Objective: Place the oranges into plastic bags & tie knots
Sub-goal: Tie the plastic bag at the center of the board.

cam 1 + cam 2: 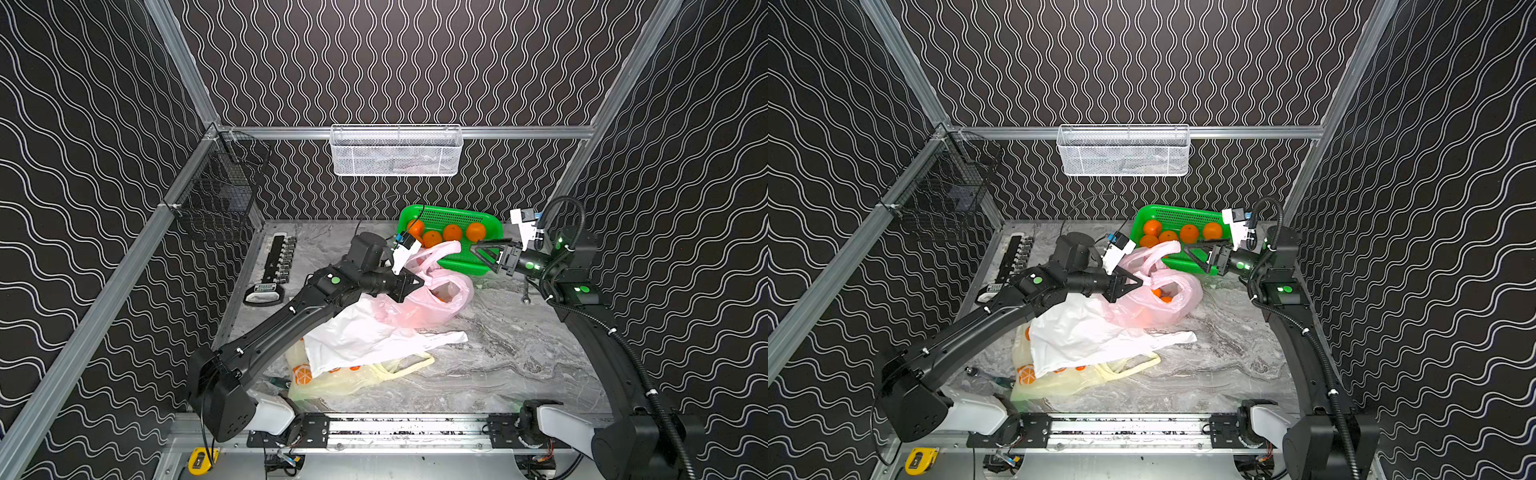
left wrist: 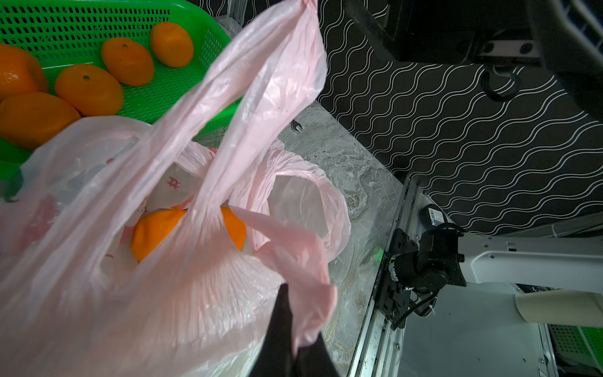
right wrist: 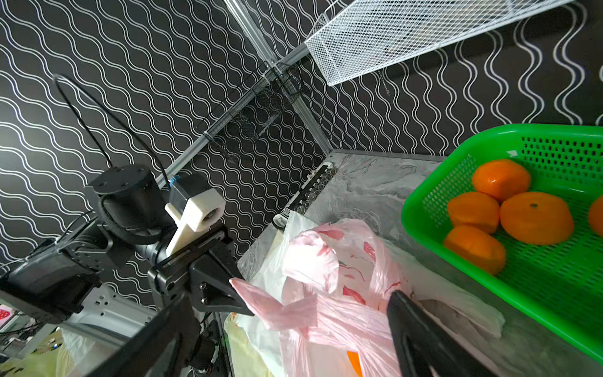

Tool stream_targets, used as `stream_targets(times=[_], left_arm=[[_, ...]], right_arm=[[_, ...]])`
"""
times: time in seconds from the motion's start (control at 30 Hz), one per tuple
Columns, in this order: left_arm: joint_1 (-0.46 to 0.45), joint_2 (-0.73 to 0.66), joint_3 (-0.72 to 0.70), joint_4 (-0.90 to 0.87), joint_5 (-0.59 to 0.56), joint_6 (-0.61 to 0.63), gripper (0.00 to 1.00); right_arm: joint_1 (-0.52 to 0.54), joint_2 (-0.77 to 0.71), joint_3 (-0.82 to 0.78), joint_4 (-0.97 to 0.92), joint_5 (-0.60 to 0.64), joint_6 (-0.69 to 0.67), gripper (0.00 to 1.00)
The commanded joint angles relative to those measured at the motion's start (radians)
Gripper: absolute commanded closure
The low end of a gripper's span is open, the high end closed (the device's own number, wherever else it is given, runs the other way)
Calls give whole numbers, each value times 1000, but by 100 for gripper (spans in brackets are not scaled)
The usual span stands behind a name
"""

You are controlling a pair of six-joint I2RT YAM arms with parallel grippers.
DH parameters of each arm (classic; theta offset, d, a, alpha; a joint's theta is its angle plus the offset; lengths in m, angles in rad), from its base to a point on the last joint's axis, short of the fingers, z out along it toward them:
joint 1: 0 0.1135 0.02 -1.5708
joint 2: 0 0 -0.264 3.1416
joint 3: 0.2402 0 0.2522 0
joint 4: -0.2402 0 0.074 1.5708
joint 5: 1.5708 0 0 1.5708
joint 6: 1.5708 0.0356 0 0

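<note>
The pink bag sits open on the desk against the green basket, with oranges inside it and five more in the basket. The left fingers are pinched shut on one bag handle. The right fingers are spread wide and empty at the basket's front edge.

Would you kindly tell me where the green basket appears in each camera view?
In a top view: green basket at the back, right of centre.
In a top view: the same spot, a little further left in the picture.
Left wrist: beyond the raised handle of the pink bag.
Right wrist: alongside the pink bag.
Shared landmark: the pink bag, directly in front of the basket in both top views.
</note>
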Motion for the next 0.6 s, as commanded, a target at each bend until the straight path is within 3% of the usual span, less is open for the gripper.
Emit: stream_targets(times=[0.0, 0.2, 0.57], left_arm=[[4, -4, 3, 23, 27, 18, 100], [3, -10, 13, 0, 19, 34, 100], [4, -10, 6, 22, 60, 29, 100]], right_arm=[[31, 31, 22, -51, 1, -105, 10], [88, 57, 34, -11, -5, -108, 11], [103, 100, 70, -64, 44, -137, 35]])
